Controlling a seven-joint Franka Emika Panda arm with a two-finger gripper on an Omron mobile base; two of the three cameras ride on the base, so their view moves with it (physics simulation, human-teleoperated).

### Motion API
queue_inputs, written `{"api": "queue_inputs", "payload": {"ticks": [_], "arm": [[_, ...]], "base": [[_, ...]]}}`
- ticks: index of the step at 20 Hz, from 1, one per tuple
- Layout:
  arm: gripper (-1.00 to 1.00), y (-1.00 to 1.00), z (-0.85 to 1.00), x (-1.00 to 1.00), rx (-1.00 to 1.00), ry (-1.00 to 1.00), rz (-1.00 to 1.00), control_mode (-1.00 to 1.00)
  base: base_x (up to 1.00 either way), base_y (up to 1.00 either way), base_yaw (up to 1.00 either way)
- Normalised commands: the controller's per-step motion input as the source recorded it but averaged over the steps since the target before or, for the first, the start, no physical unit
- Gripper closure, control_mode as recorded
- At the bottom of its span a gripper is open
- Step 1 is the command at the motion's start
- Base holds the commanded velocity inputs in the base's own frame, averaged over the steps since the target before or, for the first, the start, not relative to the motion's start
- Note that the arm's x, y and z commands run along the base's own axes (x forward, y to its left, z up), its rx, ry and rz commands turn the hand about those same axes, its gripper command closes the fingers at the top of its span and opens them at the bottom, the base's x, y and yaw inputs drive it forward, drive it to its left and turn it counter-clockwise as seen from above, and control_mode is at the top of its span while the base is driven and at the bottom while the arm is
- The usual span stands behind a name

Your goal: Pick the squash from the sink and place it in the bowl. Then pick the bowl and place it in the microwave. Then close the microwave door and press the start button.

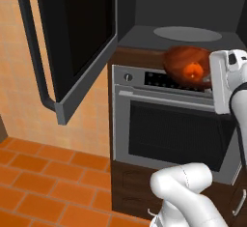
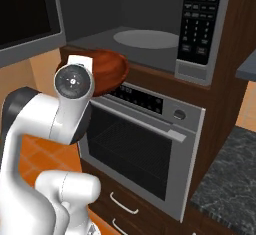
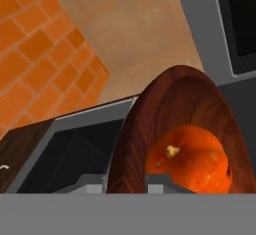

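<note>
The claw point(image 3: 126, 181) pinches the near rim of the reddish-brown bowl point(image 1: 185, 66), one finger on each side of the rim wall, and the squash point(image 1: 193, 71) sits inside the bowl, just beyond the pinched edge. The bowl hangs in the air in front of the steel oven point(image 1: 169, 129), right at the front lip of the microwave point(image 2: 150, 34), whose cavity floor with its pale round turntable point(image 2: 146, 38) lies just behind and slightly above it. So the open cavity lies to the side of the claw, at the right in the hand view; the move looks like a small lift and a push inward. The microwave door point(image 1: 72, 37) stands swung wide to the left, well clear.
</note>
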Motion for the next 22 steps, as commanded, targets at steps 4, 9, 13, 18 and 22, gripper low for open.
{"api": "queue_inputs", "payload": {"ticks": [4, 9, 13, 18, 22], "arm": [[1.00, 0.04, 0.72, 0.06, 0.00, -0.09, -0.14, -1.00], [1.00, 0.01, 0.38, 0.57, -0.04, -0.19, -0.13, -1.00], [1.00, -0.15, 0.25, 0.91, 0.00, -0.07, -0.03, -1.00], [1.00, -0.28, 0.40, 0.96, 0.00, -0.03, -0.01, -1.00], [1.00, -0.25, 0.21, 1.00, 0.00, 0.00, 0.00, -1.00]], "base": [[0.00, 0.00, 0.00], [0.00, 0.00, 0.00], [0.00, 0.00, 0.00], [0.00, 0.00, 0.00], [0.00, 0.00, 0.00]]}}
